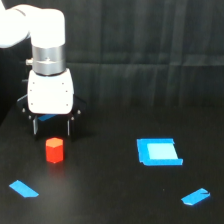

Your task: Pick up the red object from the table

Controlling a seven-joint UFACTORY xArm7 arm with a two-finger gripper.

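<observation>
Red object: the red object (54, 150), a small faceted red-orange block, stands upright on the desk (110, 195) toward the exterior view's left.
Contact: nothing grips the block; it sits free, with its top just below the fingertips.
Hand: the hand (52, 129) hangs directly over the block, its two dark fingers (35, 126) spread apart, one on each side above the block's top.
Arm: a white housing with a silver wrist ring rises from the hand toward the upper left corner.
Behind the hand: a bit of blue shows between the fingers; what it belongs to cannot be told.
Blue square: a bright blue square piece (158, 151) lies flat on the desk, well apart from the block, toward the exterior view's right.
Tape strips: one blue strip (23, 188) lies near the lower left, in front of the block; another blue strip (195, 196) lies at the lower right, in front of the square.
Backdrop: a dark curtain (150, 45) hangs behind the desk.
</observation>
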